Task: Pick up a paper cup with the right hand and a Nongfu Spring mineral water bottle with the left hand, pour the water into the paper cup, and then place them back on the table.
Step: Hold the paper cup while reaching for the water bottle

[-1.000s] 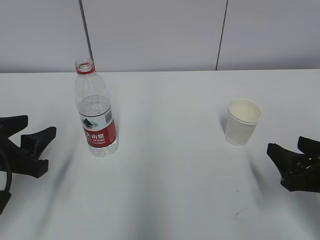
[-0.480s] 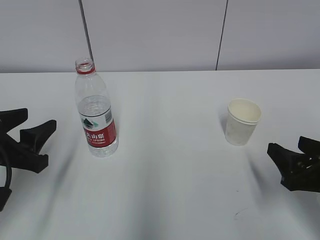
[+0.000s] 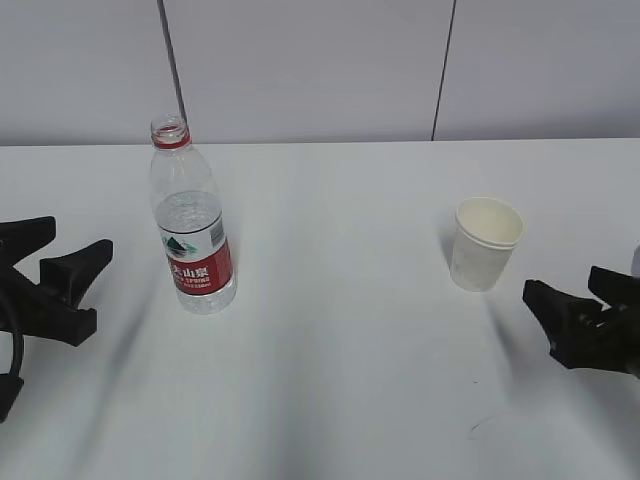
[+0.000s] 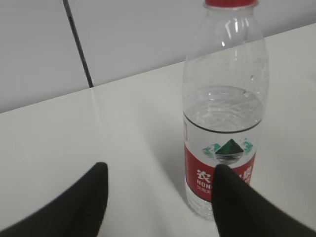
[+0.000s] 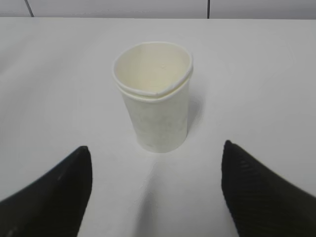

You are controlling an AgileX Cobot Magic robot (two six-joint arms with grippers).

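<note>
The Nongfu Spring bottle (image 3: 192,225) stands upright and uncapped on the white table (image 3: 340,340), left of centre, about half full; it also shows in the left wrist view (image 4: 223,113). The paper cup (image 3: 485,243) stands upright to the right and looks empty in the right wrist view (image 5: 155,94). My left gripper (image 3: 62,250) is open and empty, left of the bottle; in its wrist view (image 4: 160,173) the right fingertip overlaps the label. My right gripper (image 3: 565,288) is open and empty, right of the cup and nearer the camera; the cup stands ahead between its fingers (image 5: 54,197).
A pale wall with two dark vertical seams (image 3: 172,60) rises behind the table's far edge. A small dark mark (image 3: 480,425) lies on the tabletop at the front right.
My right gripper has moved a little left and towards the cup. My left gripper has risen slightly. The bottle and cup have not moved.
</note>
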